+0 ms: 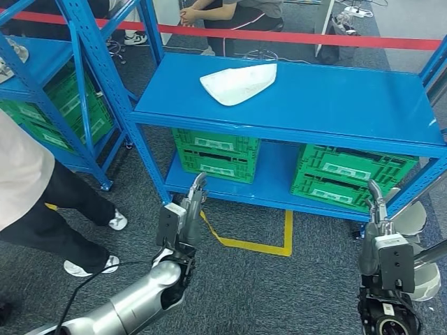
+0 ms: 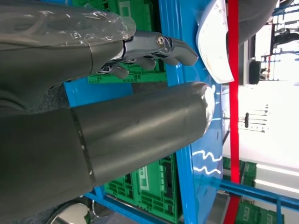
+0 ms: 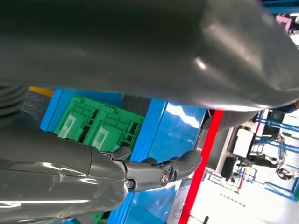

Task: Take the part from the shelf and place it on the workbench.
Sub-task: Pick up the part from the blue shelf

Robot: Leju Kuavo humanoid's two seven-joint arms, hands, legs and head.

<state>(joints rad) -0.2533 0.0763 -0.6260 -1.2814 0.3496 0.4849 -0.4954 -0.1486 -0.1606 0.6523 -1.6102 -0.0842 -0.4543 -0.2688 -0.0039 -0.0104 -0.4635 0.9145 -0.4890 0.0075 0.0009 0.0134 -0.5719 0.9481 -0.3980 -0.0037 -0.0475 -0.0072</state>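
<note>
White part [image 1: 238, 83] lies on the blue shelf [image 1: 337, 98] top, well ahead of both hands, nearer the left one. Left hand [image 1: 191, 209] and right hand [image 1: 377, 204] hold nothing, fingers apart and raised, at or above shelf level. Green crates [image 1: 217, 155] sit underneath. Risk: part's smooth and curved, so a one-sided reach could push it back or off the shelf; person [image 1: 31, 188] stands close by the left arm.

A blue metal shelf [image 1: 337, 105] stands on dark grey carpet [image 1: 253, 293]. Green crates [image 1: 217, 153] sit on its lower tier. Yellow floor tape [image 1: 263, 246] lies just before it, a red barrier tape [image 1: 295, 36] runs behind it, and a second blue rack [image 1: 58, 84] stands beside it.
</note>
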